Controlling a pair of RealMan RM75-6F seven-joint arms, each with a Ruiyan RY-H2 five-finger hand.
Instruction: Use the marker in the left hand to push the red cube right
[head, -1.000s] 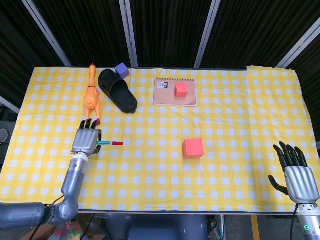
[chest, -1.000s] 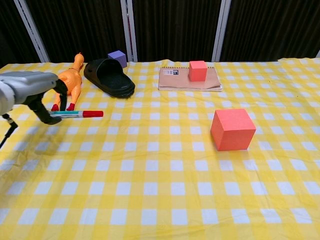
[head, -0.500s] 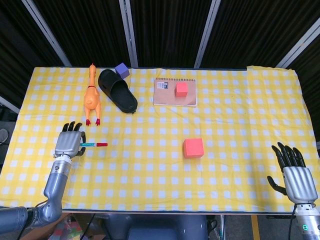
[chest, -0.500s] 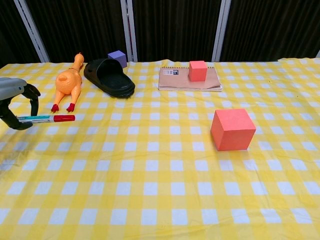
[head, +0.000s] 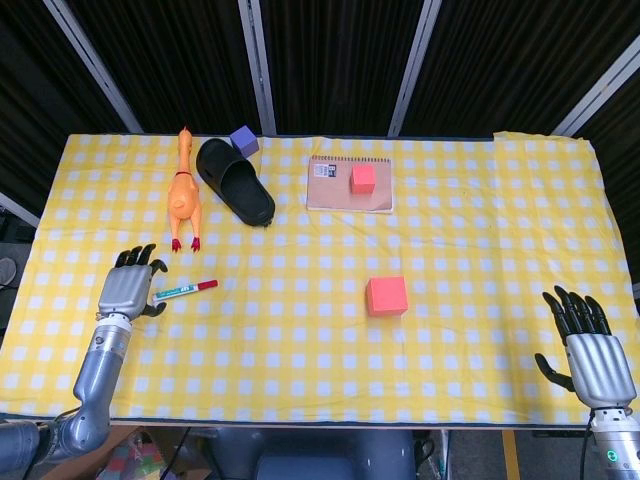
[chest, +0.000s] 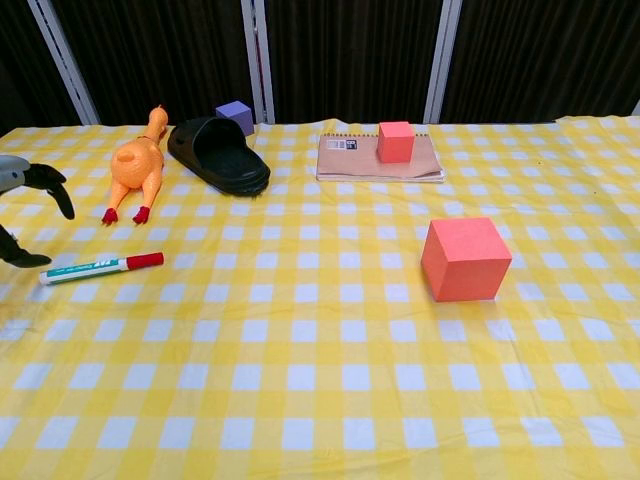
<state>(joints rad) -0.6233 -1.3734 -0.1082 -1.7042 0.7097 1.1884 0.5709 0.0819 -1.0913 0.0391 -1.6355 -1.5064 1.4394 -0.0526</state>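
The thin marker with a white and green body and a red cap (head: 186, 291) lies flat on the yellow and white checked tablecloth (head: 320, 380), near the left side of the table. Its long side runs left to right, tipped up a little at the cap end. The red cap points right, toward the big red foam cube (head: 386, 296), which sits well apart from it in the middle of the cloth.

The left hand (head: 128, 287) is just beside the marker's white end. Its dark fingers (chest: 52, 186) are spread apart and hold nothing. In the chest view I can only see the fingertips at the edge, and one tip looks very close to the marker's end, maybe touching it.

The right hand (head: 590, 345) hangs at the near right corner with its fingers spread and nothing in it.

At the back there is an orange rubber chicken (head: 183, 192), a black slipper (head: 235, 180) and a small purple block (head: 244, 139). A brown notebook (head: 350, 184) lies there too, with a small red cube (head: 363, 178) on top.
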